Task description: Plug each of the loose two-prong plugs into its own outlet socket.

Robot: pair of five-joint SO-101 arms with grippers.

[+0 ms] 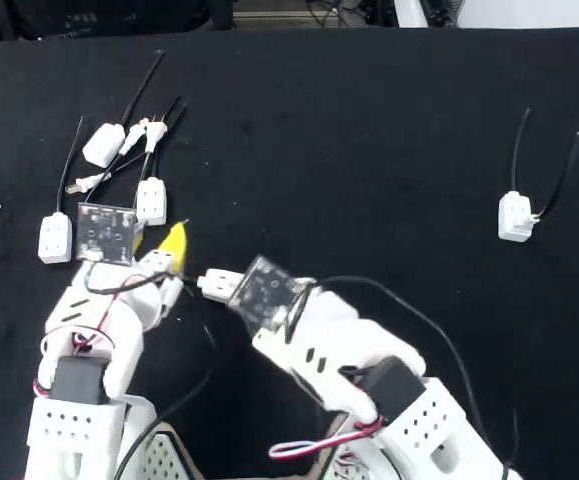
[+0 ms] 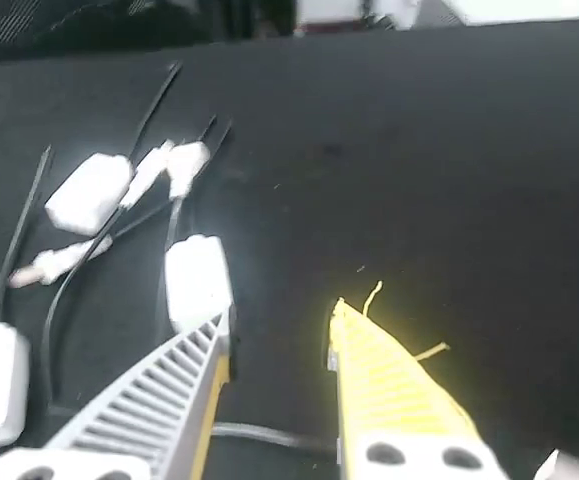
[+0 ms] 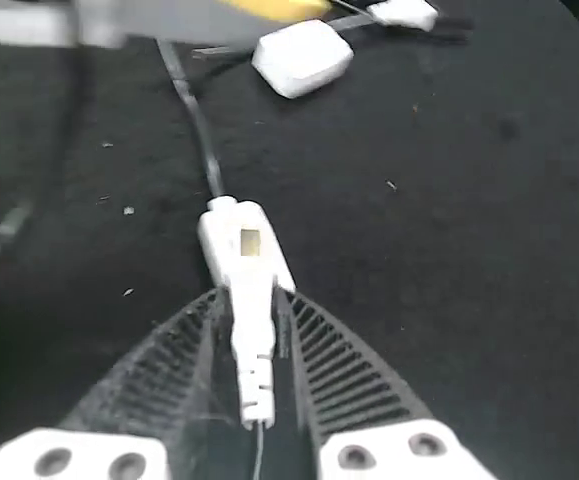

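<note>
Currently on the black surface (image 1: 369, 120):

1. Right claw (image 3: 254, 300): closed on a white two-prong plug (image 3: 241, 245), near centre, just right of the left claw. The cable leaves the plug's end towards the claw's palm. Which way the prongs point cannot be told.
2. Left claw (image 2: 279, 322): open, holding nothing, well above the surface just on the near side of the middle socket (image 2: 197, 280).
3. Left cluster: near-left socket (image 1: 55, 238), far socket (image 1: 102, 145), plus 3 loose plugs, the two far plugs (image 1: 154, 130) and the left plug (image 1: 84, 183), their cables crossing.
4. Right socket (image 1: 515, 216): well apart at the right. It appears to have a plug seated already.

Risks, as judged:
- The sockets lie unfixed. A push from the held plug would likely slide the middle socket away unless the left claw pins it.
- The grip sits on a narrow part of the plug, so pressure off-axis could twist it in the claw.
- A socket's cable runs beside the left claw and may snag there.
- Crossed cables in the cluster could drag neighbouring pieces.
- The 2 arms work close together and could collide.
</note>
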